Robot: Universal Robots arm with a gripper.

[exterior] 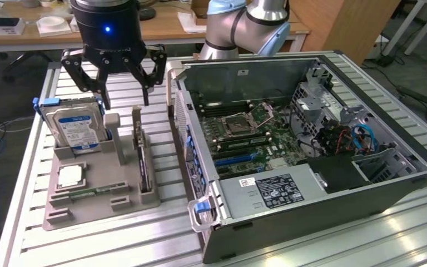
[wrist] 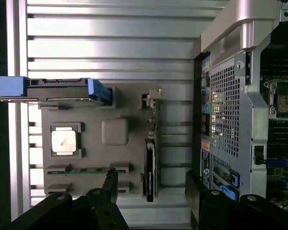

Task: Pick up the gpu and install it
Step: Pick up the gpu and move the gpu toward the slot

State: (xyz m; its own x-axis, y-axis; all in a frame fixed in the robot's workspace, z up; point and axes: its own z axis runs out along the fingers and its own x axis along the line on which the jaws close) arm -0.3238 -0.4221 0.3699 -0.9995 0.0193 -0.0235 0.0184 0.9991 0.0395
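PC case (exterior: 288, 222), side panel off, sits beside the grey holder tray (exterior: 87, 214) on the exterior view's right. Both rest on the slatted table (exterior: 109, 245).

Gripper (exterior: 127, 104) hangs above the tray's far end, roughly btwn the hard drive (exterior: 76, 125) and the case-side slot. Jaws spread wide, nothing in them, touching nothing.

The hard drive stands upright in the tray's corner away from the case.

The gpu (exterior: 144, 167) stands on edge in the tray's slot nearest the case, not yet lifted. Its long axis runs along the tray's length, approx parallel to the case's side wall, w/ the silver bracket at the tray's far end.

Key relation: the card is below the gripper and a bit toward the case. In the wrist view it shows edge-on as a thin dark line running btwn the two fingers (wrist: 110, 184), one finger on either side of its thickness. So, as I judge it, the jaw gap already sits crosswise to the card's long axis. What's left is mainly height, plus maybe a small shift along the card.

CPU (exterior: 69, 177) lies flat and memory stick (exterior: 87, 192) stands on edge in the tray's near half, on the side away from the case, well apart from the gripper.
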